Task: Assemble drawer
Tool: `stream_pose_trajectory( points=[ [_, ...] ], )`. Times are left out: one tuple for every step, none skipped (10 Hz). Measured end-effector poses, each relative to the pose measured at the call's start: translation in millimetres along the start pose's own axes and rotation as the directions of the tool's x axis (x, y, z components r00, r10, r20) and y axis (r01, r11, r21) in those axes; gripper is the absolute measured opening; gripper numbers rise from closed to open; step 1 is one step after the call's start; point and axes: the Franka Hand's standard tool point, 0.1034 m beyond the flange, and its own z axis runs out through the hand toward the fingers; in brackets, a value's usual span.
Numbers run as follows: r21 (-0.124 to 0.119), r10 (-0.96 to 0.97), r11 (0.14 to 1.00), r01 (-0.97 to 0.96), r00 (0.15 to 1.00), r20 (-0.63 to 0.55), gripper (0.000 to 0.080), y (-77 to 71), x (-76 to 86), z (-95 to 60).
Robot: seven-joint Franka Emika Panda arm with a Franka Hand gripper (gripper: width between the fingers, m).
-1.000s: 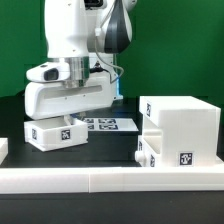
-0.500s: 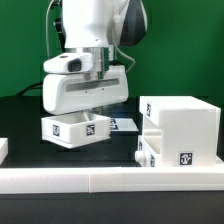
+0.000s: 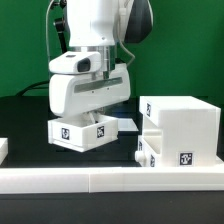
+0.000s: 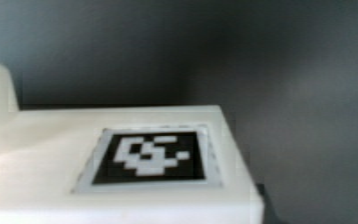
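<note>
My gripper (image 3: 88, 117) is shut on a small white drawer box (image 3: 82, 132) with black marker tags on its front. It holds the box slightly tilted just above the black table, to the exterior view's left of the white drawer case (image 3: 185, 118). The fingertips are hidden behind the hand and the box. A second small drawer box (image 3: 152, 150) sits at the case's lower left corner. In the wrist view the held box's white side face (image 4: 51, 135) with one tag (image 4: 149, 155) fills the lower part.
The marker board (image 3: 126, 122) lies behind the held box, mostly covered. A long white rail (image 3: 110, 181) runs along the table's front edge. A small white piece (image 3: 3, 148) shows at the exterior view's left edge.
My gripper has carried the small drawer box toward the exterior view's right, closer to the drawer case, and the box now sits more tilted.
</note>
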Motion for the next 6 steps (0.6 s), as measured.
stream_pose_trajectory(
  points=[
    [-0.014,-0.134,0.991,0.134,0.991,0.003,0.0041,9.4,2.5,-4.5],
    [-0.023,-0.266,0.964,0.266,0.964,0.011,0.0041,15.8,5.7,-8.3],
    [-0.024,-0.380,0.924,0.381,0.925,0.025,0.0041,21.3,8.8,-12.0],
    [-0.018,-0.444,0.895,0.445,0.895,0.035,0.0041,26.3,11.2,-15.8],
    [-0.019,-0.478,0.878,0.479,0.877,0.036,0.0041,27.1,11.8,-16.2],
    [-0.014,-0.515,0.857,0.516,0.856,0.036,0.0041,26.3,10.8,-14.6]
  ],
)
